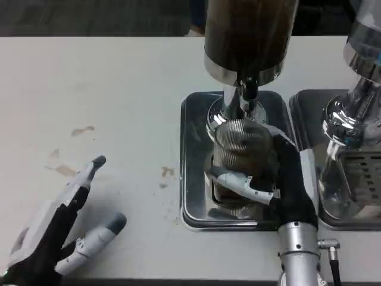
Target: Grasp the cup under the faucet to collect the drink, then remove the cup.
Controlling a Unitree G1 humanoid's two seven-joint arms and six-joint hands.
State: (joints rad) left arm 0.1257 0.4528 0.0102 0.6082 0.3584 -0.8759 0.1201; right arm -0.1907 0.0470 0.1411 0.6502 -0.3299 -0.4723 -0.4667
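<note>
A clear ribbed cup [239,156] with dark drink in it stands on the steel drip tray [193,161], directly below the black faucet lever [247,89] of the dark drink dispenser [250,33]. My right hand [280,179] wraps the cup from the right side, with fingers [241,183] across its front. My left hand [59,229] hovers over the white table at the lower left, fingers spread and holding nothing.
A second dispenser [360,71] with its own tray and grille [357,173] stands at the right edge. Brown drink stains [82,130] mark the table left of the tray. The table's near edge runs just below my hands.
</note>
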